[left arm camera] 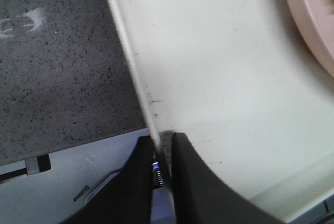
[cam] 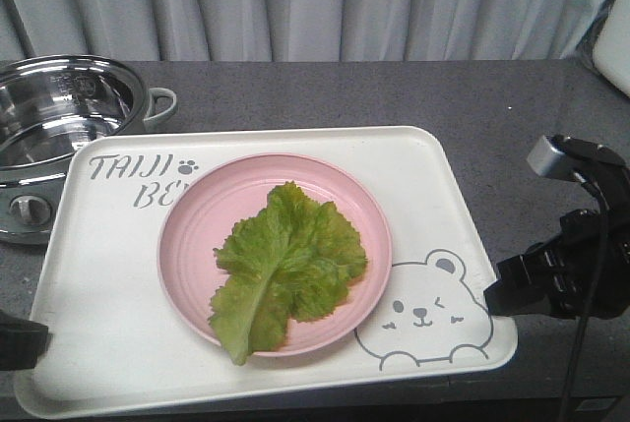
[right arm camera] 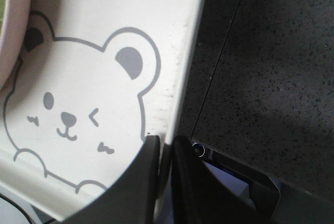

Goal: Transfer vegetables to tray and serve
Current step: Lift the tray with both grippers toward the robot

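Lower left of the front view: my left gripper (cam: 18, 339) is clenched on the tray (cam: 108, 294). The wrist view shows the left rim pinched between its two jaws. Upper left, a steel pot (cam: 59, 112) sits close by the tray's far-left corner, and I judge a crooked lift could knock that corner into it. Centre frame, the lettuce leaf (cam: 290, 265) lies loose on the pink plate (cam: 197, 230). The plate rests on the tray with nothing pinning either. Lower right, my right gripper (cam: 514, 294) is likewise clamped on the rim, beside the bear drawing (cam: 428, 314). The risks as I see them:
- If one arm rises ahead of the other, the tray tilts and the plate slides.
- The grips on that thin rim could slip.
- A jerk could flip the leaf off.
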Motion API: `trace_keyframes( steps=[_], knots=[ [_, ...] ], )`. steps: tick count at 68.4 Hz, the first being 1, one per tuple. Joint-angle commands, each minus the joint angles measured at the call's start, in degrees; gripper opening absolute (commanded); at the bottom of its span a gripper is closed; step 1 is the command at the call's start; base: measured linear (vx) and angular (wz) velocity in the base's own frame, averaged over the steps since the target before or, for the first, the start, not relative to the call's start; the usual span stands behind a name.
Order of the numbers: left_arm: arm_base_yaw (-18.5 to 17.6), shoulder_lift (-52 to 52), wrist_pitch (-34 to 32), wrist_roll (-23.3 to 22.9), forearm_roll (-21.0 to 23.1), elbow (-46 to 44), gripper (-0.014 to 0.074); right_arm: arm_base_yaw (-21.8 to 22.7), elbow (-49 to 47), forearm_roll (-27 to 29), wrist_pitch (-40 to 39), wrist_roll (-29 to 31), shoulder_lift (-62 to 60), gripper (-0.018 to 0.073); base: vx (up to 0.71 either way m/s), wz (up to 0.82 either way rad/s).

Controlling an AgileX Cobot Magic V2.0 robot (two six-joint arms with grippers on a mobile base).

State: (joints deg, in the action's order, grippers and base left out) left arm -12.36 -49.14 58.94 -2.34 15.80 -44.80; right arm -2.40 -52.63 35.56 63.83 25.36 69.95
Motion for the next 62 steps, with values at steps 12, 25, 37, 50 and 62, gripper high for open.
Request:
trace_keyframes(
  steps=[12,25,37,50,62],
  knots=[
    [-0.61,0.70,-4.21,2.34,3.45,-1.24,-0.0006,-0.58,-1.59,2.20,-0.78,0.36,-1.75,-0.0002,0.00,0.00],
    [-0.61,0.70,-5.08,2.71,3.51,-1.24,-0.0006,-0.58,0.25,-0.63,-1.94,-3.06,-5.56,-0.0003,0.00,0.00],
    [-0.61,0.70,-6.65,2.95,3.51,-1.24,-0.0006,-0.58,3.25,-0.45,-1.62,-3.18,-9.02,-0.0003,0.00,0.00],
    [-0.61,0.70,-6.92,2.95,3.51,-1.24,-0.0006,-0.58,3.25,0.24,-2.18,-3.18,-9.45,-0.0003,0.00,0.00],
    [-0.61,0.84,-6.20,2.95,3.51,-1.24,-0.0006,-0.58,3.25,0.90,-1.38,-3.01,-9.45,-0.0003,0.00,0.00]
  ],
)
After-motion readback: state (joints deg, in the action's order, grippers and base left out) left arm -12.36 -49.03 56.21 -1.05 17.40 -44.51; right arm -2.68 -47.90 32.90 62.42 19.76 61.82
